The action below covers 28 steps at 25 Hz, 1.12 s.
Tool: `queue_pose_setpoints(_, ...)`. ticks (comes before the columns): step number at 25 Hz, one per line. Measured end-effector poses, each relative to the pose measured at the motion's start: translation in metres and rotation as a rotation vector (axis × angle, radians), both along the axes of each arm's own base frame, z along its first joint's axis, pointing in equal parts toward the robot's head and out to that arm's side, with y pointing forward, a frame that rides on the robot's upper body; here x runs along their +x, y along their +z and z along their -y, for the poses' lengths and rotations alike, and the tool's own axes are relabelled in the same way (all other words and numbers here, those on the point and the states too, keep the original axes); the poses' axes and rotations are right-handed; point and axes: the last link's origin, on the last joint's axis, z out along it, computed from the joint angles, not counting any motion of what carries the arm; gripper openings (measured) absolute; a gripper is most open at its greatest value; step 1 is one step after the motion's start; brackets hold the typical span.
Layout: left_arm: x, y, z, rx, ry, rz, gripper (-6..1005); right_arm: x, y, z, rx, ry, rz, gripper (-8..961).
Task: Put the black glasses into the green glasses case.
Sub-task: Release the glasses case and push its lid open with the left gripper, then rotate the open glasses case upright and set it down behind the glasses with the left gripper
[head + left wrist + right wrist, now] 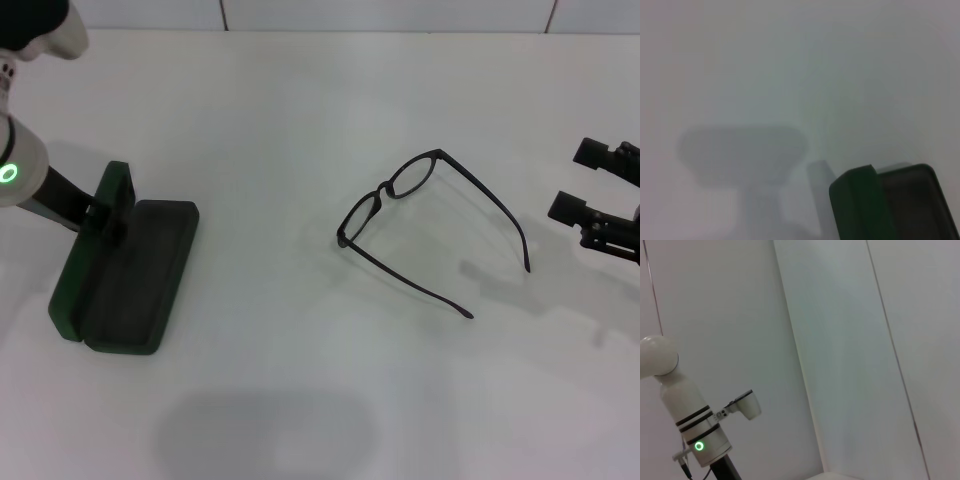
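Note:
The black glasses (384, 194) lie on the white table near the middle, temple arms unfolded and pointing to the front right. The green glasses case (135, 275) lies open at the left, its lid (88, 262) standing upright along its left side. My left gripper (101, 212) is at the lid's upper edge and is still partly open. The left wrist view shows a corner of the case (890, 205) with its dark inside. My right gripper (579, 180) hovers at the right edge of the table, open and empty, to the right of the glasses.
The white table (300, 100) runs back to a pale wall. The right wrist view shows only wall panels and my left arm (695, 425) with its green light.

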Motion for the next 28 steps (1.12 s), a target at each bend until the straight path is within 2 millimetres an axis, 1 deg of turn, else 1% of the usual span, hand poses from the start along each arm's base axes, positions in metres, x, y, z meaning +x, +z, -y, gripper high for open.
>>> queue_pose_setpoints(4,0.0,0.0,0.001,-0.004,-0.001,-0.002,660,0.0,0.0,0.0,0.001,-0.001,0.001,851)
queue_pose_setpoints(8,0.005,0.003,0.0,0.001,-0.018,-0.003,391,0.0,0.0,-0.001,0.001,0.0,0.001,851)
queue_pose_setpoints(13,0.01,0.005,0.001,-0.021,-0.05,-0.012,202,0.001,0.0,0.0,0.0,-0.003,0.0,850)
queue_pose_setpoints(16,0.014,0.005,-0.001,-0.036,-0.073,-0.017,203,0.0,0.0,0.001,0.0,-0.001,-0.003,850)
queue_pose_setpoints(18,0.022,0.006,-0.005,-0.038,-0.103,-0.018,203,0.0,-0.001,0.001,0.002,0.002,-0.004,850)
queue_pose_setpoints(21,0.042,0.006,-0.017,-0.035,-0.209,-0.024,201,0.0,-0.005,0.003,-0.005,0.008,-0.011,850)
queue_pose_setpoints(24,0.065,0.001,-0.031,-0.068,-0.367,-0.045,199,-0.003,-0.006,0.006,-0.022,0.033,-0.023,850)
queue_pose_setpoints(27,0.082,-0.006,-0.04,-0.126,-0.538,-0.091,196,-0.006,-0.007,0.01,-0.037,0.06,-0.037,852)
queue_pose_setpoints(28,0.092,-0.012,-0.044,-0.167,-0.656,-0.131,196,-0.007,-0.007,0.011,-0.039,0.065,-0.041,852)
